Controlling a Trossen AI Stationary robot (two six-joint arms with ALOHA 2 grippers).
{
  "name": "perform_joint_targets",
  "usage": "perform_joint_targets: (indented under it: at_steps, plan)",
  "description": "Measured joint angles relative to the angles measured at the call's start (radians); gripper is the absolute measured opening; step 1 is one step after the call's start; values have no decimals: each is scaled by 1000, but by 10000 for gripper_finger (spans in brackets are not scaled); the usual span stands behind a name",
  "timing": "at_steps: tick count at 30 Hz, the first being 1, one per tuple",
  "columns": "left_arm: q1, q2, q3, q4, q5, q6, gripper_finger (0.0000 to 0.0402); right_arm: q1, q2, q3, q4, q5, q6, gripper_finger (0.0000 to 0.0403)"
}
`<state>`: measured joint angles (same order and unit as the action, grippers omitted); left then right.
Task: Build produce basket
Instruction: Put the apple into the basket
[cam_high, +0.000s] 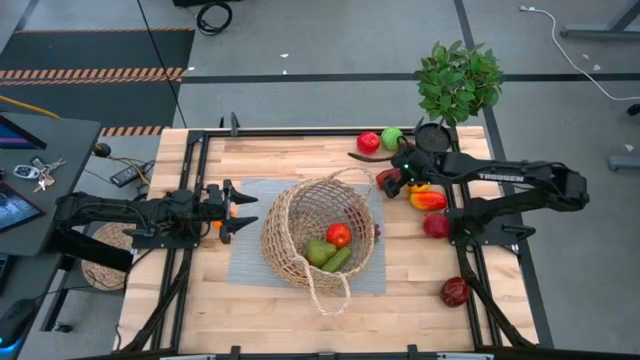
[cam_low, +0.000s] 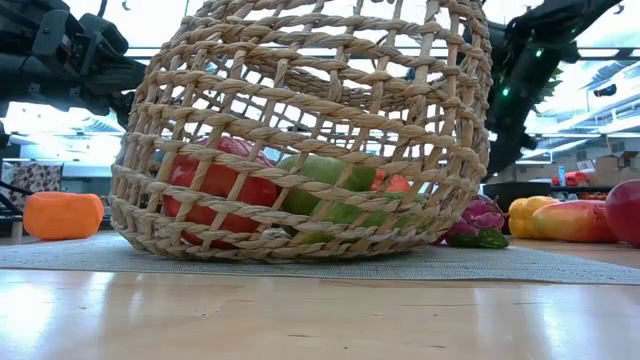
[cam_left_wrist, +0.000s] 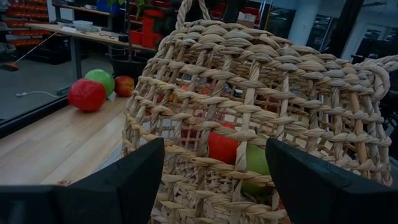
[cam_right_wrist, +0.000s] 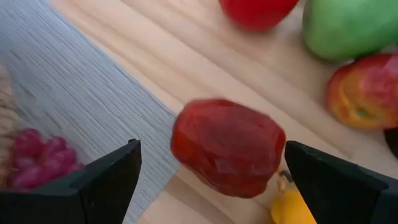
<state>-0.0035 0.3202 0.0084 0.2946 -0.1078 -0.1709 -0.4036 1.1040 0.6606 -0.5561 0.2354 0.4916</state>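
The wicker basket (cam_high: 300, 215) stands upright on a grey mat (cam_high: 250, 265). It holds a red piece (cam_high: 339, 235) and green pieces (cam_high: 327, 255). My left gripper (cam_high: 252, 212) is open at the basket's left side; in its wrist view the fingers (cam_left_wrist: 214, 149) stand close before the woven wall (cam_left_wrist: 249, 93). An orange piece (cam_low: 62, 215) lies beside it. My right gripper (cam_high: 398, 180) is open, right of the basket. Its fingers (cam_right_wrist: 211, 149) stand on either side of a dark red piece (cam_right_wrist: 227, 146) on the table. Purple-pink grapes (cam_right_wrist: 34, 158) lie by the basket.
A red piece (cam_high: 368, 142) and a green piece (cam_high: 392, 138) lie near the far edge, next to a potted plant (cam_high: 458, 80). A yellow-orange piece (cam_high: 427, 198) and two dark red pieces (cam_high: 437, 225) (cam_high: 455, 291) lie on the right. Bare wood shows near the front edge.
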Motion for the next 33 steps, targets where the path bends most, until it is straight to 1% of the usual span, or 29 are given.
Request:
perform_joint_targets:
  at_steps: [12,18,22,25,28,31,33]
  plan:
    - [0,0,0,0,0,0,286,-26,203,7,74,32,21,400]
    - [0,0,0,-1,0,0,286,-26,232,5,101,44,21,400]
    - [0,0,0,-1,0,0,286,-34,230,4,118,54,-44,400]
    - [0,0,0,0,0,0,286,-34,219,3,118,24,-117,400]
    - [0,0,0,0,0,0,286,-22,200,29,53,-26,-167,400]
    - [0,0,0,0,0,0,286,-4,161,68,21,-63,-136,399]
    - [0,0,0,-1,0,0,286,-1,140,96,10,-121,-118,399]
